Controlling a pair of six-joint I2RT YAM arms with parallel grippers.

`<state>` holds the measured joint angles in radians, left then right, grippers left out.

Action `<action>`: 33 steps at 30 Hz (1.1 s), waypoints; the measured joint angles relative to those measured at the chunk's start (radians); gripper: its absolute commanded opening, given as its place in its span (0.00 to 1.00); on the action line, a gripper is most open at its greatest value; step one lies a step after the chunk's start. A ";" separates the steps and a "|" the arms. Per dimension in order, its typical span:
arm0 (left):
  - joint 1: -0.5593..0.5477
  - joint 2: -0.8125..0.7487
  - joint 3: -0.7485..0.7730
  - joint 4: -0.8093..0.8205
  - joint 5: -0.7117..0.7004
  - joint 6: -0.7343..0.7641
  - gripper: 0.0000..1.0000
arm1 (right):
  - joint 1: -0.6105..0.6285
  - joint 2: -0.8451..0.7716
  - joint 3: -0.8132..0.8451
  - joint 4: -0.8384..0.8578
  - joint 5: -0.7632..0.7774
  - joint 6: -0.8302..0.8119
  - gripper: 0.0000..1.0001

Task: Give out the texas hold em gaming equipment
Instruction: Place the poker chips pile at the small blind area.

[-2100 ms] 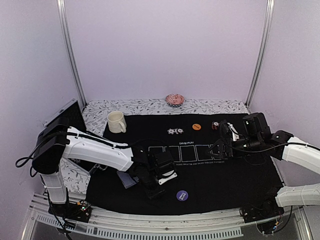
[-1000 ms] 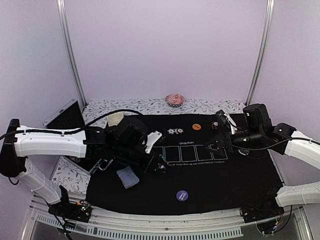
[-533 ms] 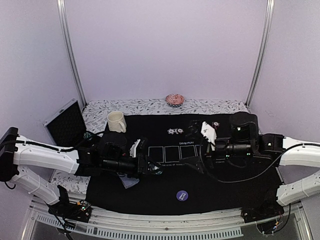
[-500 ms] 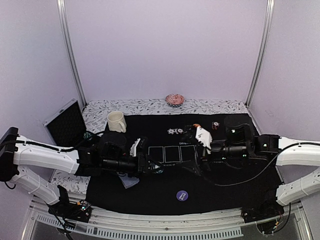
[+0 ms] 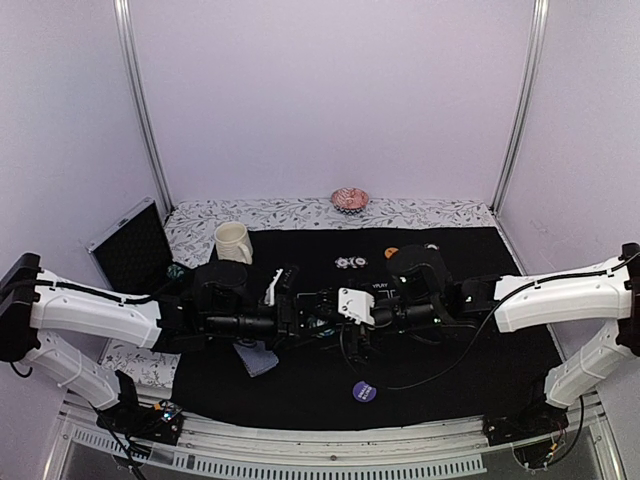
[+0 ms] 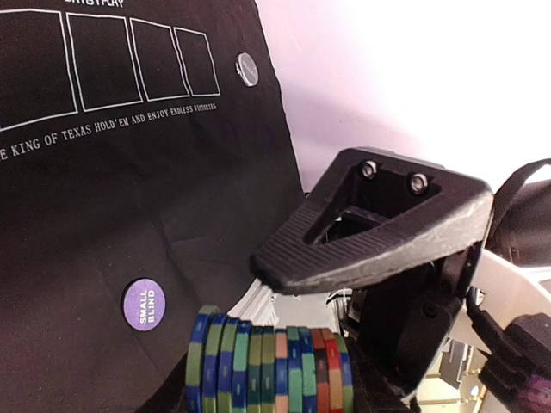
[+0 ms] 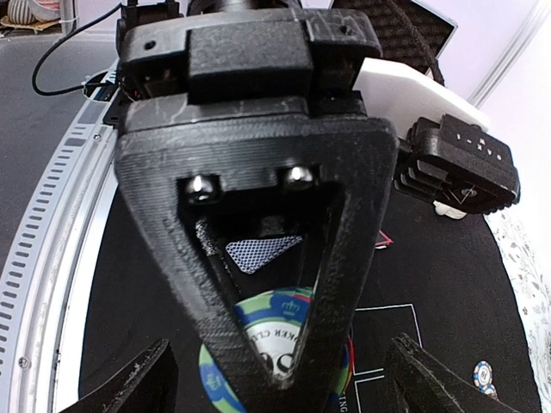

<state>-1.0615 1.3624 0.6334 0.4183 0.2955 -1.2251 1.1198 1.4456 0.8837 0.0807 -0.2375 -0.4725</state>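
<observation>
My left gripper [image 5: 312, 312] is shut on a stack of striped-edge poker chips [image 6: 269, 368], held sideways above the middle of the black mat [image 5: 470, 350]. My right gripper [image 5: 348, 312] faces it nose to nose, jaws wide open. In the right wrist view the chip stack [image 7: 280, 348] shows behind the left finger, between my own open fingertips [image 7: 138, 383]. The purple button [image 5: 364, 390] lies near the front edge. A blue-backed card [image 5: 258, 358] lies under the left arm. Loose chips [image 5: 351, 263] and the orange button [image 5: 391, 253] lie at the back. A red-outlined triangle corner [image 7: 385, 242] peeks out.
A cream mug [image 5: 233, 243] stands at the mat's back left. A pink ruffled dish [image 5: 350, 198] sits near the back wall. An open black case [image 5: 130, 245] stands at the left. A small round button [image 6: 247, 69] lies beside the printed card boxes.
The right arm has swung left across the mat until its open gripper meets the left one. The left gripper has stayed near the centre, holding the chip stack.
</observation>
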 measured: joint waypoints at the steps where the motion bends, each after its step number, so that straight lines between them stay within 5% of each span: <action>1: 0.000 0.003 0.000 0.003 0.005 0.000 0.00 | 0.000 0.008 0.003 0.005 0.000 0.000 0.82; 7: 0.003 0.013 -0.006 0.021 0.019 -0.003 0.00 | 0.000 0.053 0.010 0.044 0.018 -0.014 0.64; 16: 0.012 0.013 -0.012 0.041 0.030 -0.006 0.00 | 0.000 0.088 0.028 0.089 0.045 -0.014 0.61; 33: 0.029 0.026 -0.018 0.060 0.027 -0.043 0.04 | 0.004 0.099 0.028 0.098 0.085 -0.004 0.04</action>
<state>-1.0321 1.3880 0.6159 0.4786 0.3225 -1.2682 1.1236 1.5444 0.9119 0.1791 -0.1524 -0.4767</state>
